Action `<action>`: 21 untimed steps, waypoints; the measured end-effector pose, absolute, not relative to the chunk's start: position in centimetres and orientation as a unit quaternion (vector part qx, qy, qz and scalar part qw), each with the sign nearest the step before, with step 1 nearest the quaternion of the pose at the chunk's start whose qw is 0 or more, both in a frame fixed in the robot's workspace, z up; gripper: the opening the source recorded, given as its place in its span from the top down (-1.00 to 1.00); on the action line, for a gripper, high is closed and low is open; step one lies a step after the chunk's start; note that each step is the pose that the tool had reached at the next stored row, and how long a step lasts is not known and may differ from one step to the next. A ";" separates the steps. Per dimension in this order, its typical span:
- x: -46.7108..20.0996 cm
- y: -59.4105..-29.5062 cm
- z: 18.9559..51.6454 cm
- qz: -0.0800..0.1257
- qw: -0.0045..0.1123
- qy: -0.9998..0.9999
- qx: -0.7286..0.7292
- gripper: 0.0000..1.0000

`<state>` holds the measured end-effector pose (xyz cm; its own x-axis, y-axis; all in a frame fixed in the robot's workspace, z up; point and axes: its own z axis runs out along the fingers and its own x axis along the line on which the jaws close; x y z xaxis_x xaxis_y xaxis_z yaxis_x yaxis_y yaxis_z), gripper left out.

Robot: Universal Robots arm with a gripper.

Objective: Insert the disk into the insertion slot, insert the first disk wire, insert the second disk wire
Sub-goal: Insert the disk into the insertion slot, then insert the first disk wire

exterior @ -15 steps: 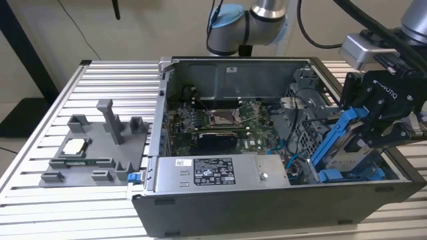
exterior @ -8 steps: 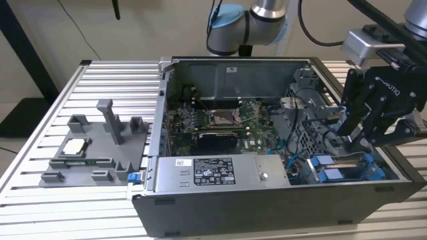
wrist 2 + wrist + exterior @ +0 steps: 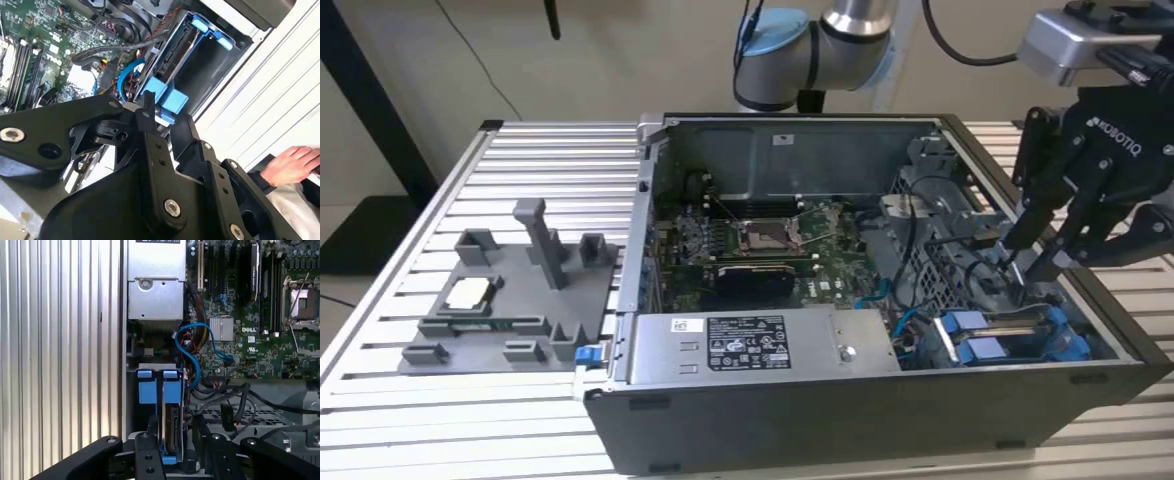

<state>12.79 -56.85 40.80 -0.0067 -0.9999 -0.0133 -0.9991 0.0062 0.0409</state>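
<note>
On the exterior view's left, a grey fixture tray point(image 3: 520, 300) held a processor chip point(image 3: 470, 292). In the open PC case point(image 3: 854, 420), the disk point(image 3: 172, 432) stood on edge inside the insertion slot point(image 3: 156, 367). The gripper point(image 3: 1034, 258) hung over it, fingers parted, clasping nothing.

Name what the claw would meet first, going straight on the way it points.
Probably the disk in its blue carrier, edge-on directly ahead of the claw; depth is hard to judge.

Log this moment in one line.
gripper: at blue-framed silver-grey hard drive | drive: edge-on in grey sheet-metal drive bay | person's hand: nearby
</note>
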 end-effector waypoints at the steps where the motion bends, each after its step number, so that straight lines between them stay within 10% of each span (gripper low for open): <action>1: 12.7 -56.6 40.8 -0.019 0.010 -0.709 0.705 0.19; 21: 11.7 -53.5 39.3 -0.021 -0.019 -0.703 0.711 0.19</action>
